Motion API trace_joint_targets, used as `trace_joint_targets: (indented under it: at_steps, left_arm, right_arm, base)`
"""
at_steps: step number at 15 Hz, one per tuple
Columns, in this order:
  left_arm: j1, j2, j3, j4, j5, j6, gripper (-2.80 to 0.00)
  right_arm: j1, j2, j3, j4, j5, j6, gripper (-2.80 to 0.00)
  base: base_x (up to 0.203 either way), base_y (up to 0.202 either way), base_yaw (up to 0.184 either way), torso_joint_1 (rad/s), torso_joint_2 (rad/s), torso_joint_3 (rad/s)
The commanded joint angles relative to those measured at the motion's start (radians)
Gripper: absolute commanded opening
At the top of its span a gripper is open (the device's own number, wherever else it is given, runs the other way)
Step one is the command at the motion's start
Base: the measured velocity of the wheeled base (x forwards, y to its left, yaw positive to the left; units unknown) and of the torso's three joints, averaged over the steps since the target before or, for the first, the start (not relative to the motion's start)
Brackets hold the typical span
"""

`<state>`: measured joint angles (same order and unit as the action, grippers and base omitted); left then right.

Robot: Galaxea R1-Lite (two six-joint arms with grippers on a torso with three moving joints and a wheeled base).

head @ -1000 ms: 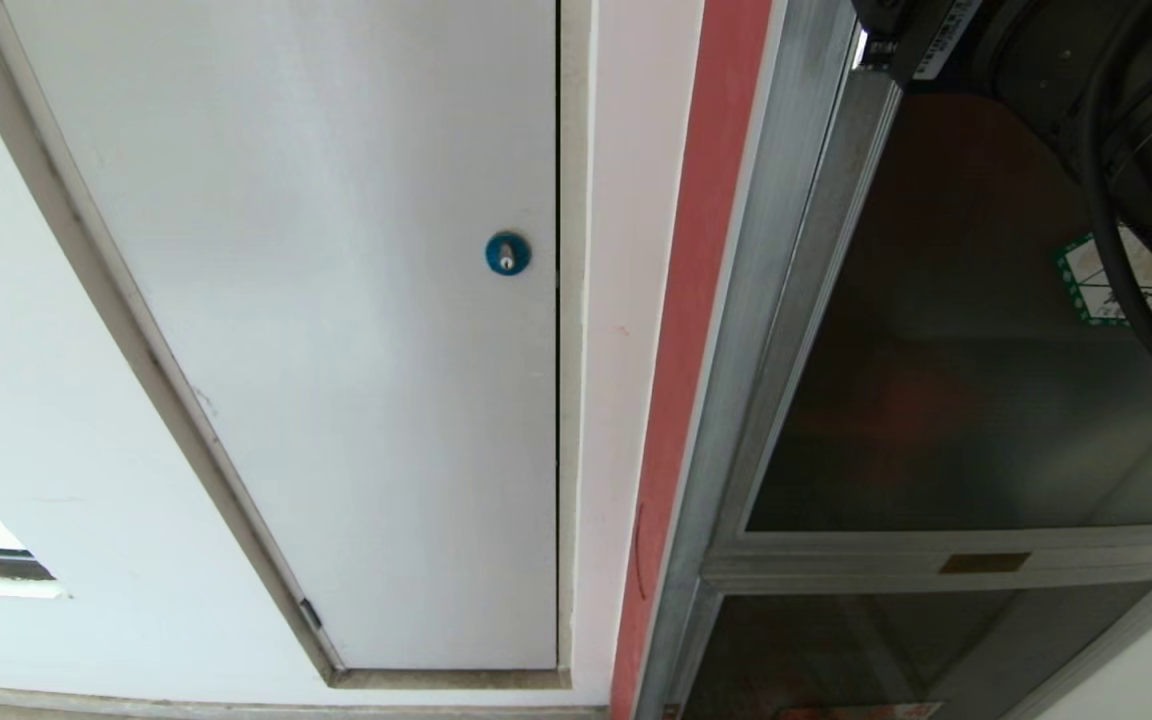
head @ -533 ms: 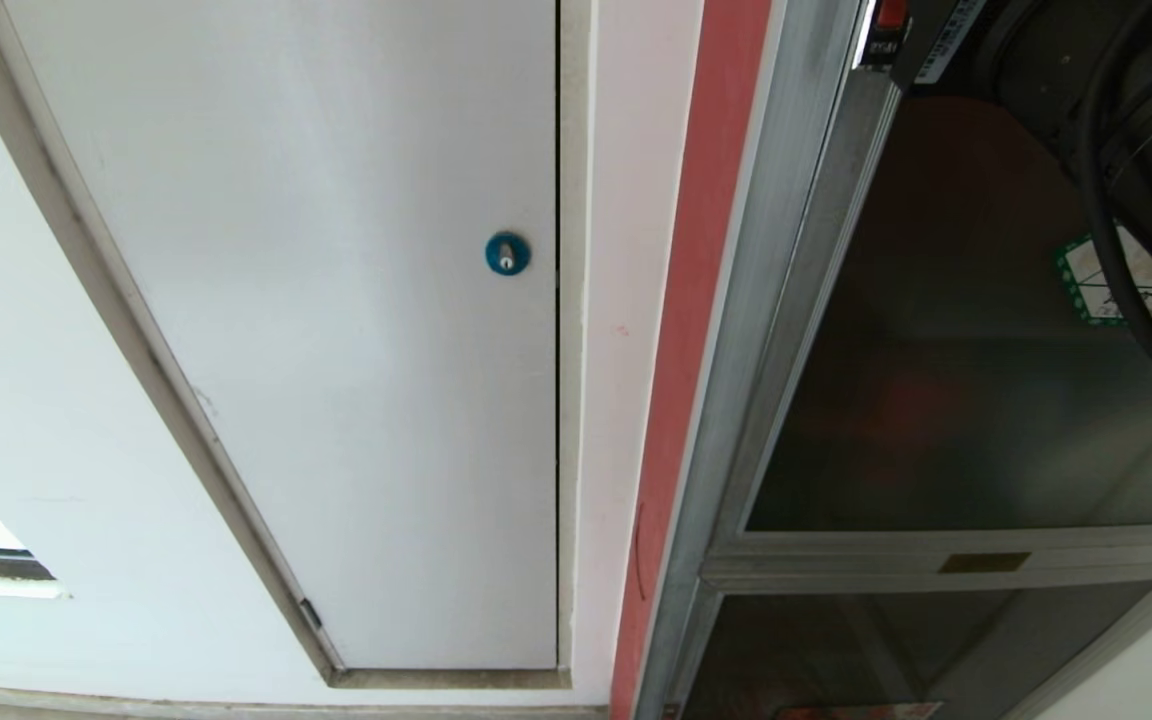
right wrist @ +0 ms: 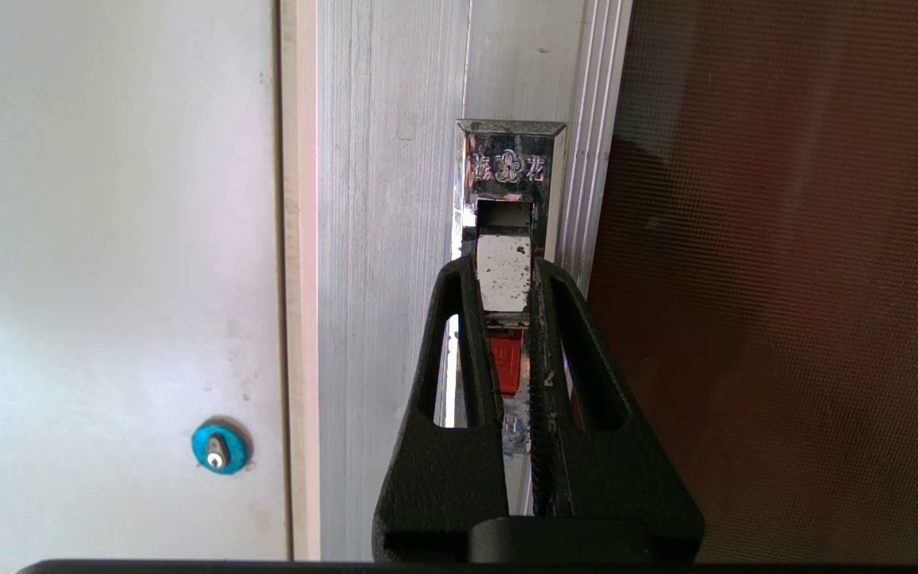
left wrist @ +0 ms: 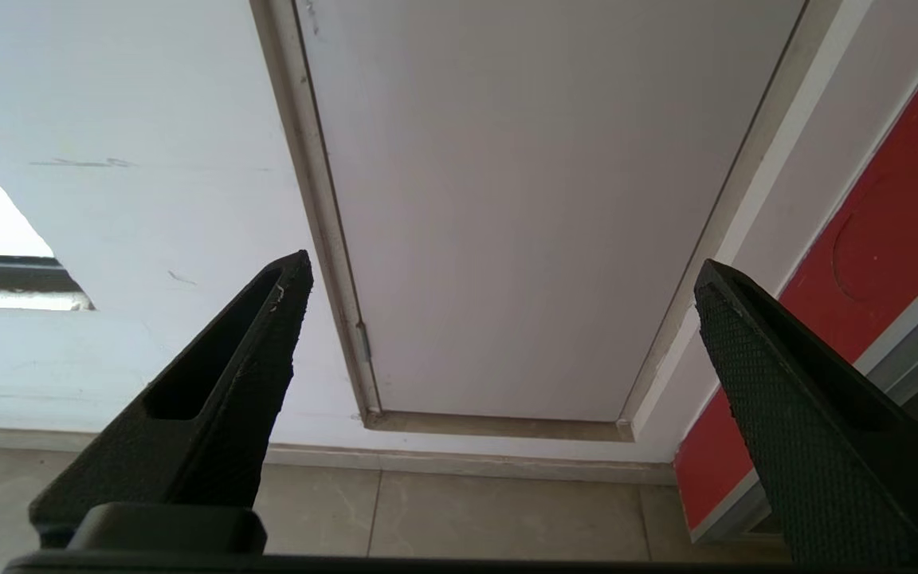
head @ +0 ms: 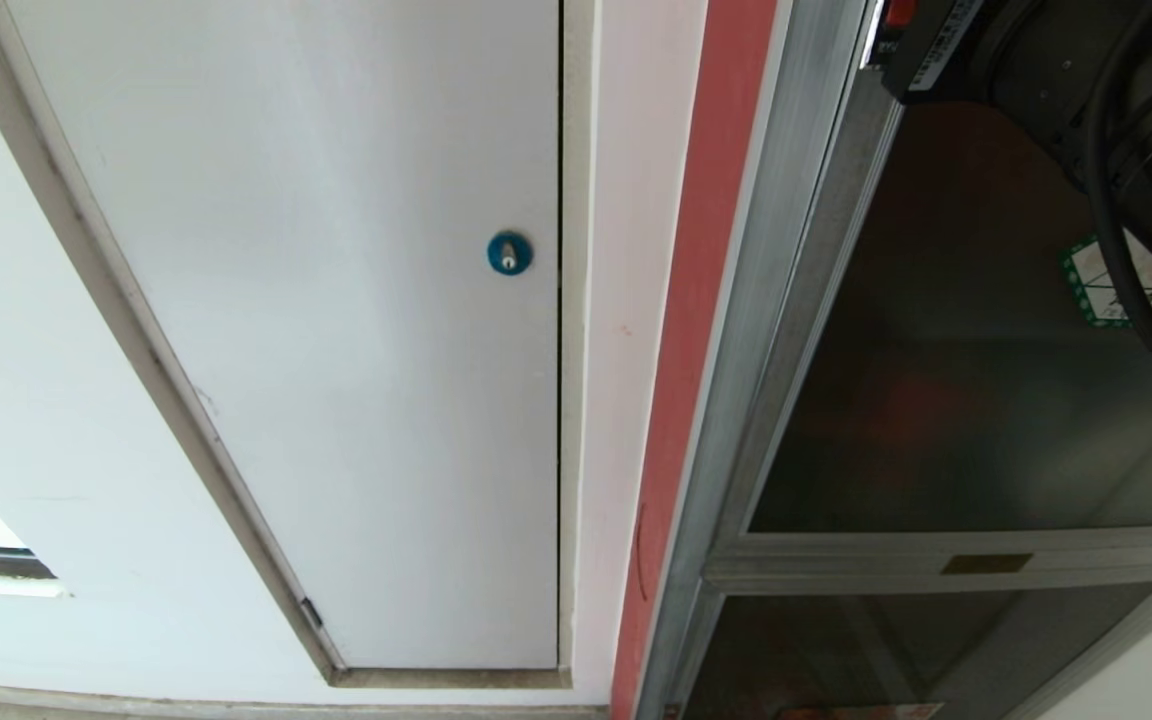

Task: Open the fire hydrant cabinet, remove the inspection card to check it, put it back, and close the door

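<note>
The fire hydrant cabinet (head: 771, 300) stands on the right with a silver metal frame. Its door (head: 966, 400) is dark tinted glass and lies shut in the frame, with a green-edged sticker (head: 1096, 290) partly behind my right arm (head: 1066, 70). In the right wrist view my right gripper (right wrist: 504, 267) is shut on the door's latch (right wrist: 504, 279), a worn silver tab with a red piece (right wrist: 505, 363) below it. My left gripper (left wrist: 503, 271) hangs open and empty, well above the floor. The inspection card is out of view.
A plain white panel (head: 336, 300) with a small blue round lock (head: 509, 253) fills the wall left of the cabinet. A red strip (head: 706, 250) runs between them. Below the door sits a shorter dark glass panel (head: 886, 650). Tiled floor (left wrist: 467, 510) lies under the left gripper.
My right gripper's fingers have closed from wide open onto the latch. In the head view the red latch piece has come into sight at the top edge. The left arm has not moved.
</note>
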<state>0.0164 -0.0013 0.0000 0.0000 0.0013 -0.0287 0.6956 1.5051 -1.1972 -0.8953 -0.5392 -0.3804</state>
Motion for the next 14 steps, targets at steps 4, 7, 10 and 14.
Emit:
trace_joint_targets:
  at_steps: [4,7,10,14]
  left_arm:
    - [0.0,0.001,0.0,0.0,0.0,0.0,0.0]
    - [0.0,0.001,0.0,0.0,0.0,0.0,0.0]
    - [0.0,0.001,0.0,0.0,0.0,0.0,0.0]
    - [0.0,0.001,0.0,0.0,0.0,0.0,0.0]
  right_arm:
    - [0.02,-0.033,0.013,-0.001,-0.012,-0.002,-2.8]
    - [0.028,-0.054,0.022,0.016,-0.013,0.0,-2.8]
    - [0.039,-0.077,0.035,0.021,-0.016,0.0,-2.8]
    - [0.05,-0.131,0.056,0.052,-0.025,0.001,-2.8]
  base:
    - [0.0,0.0,0.0,0.0,0.0,0.0]
    - [0.0,0.0,0.0,0.0,0.0,0.0]
    - [0.0,0.0,0.0,0.0,0.0,0.0]
    - [0.0,0.0,0.0,0.0,0.0,0.0]
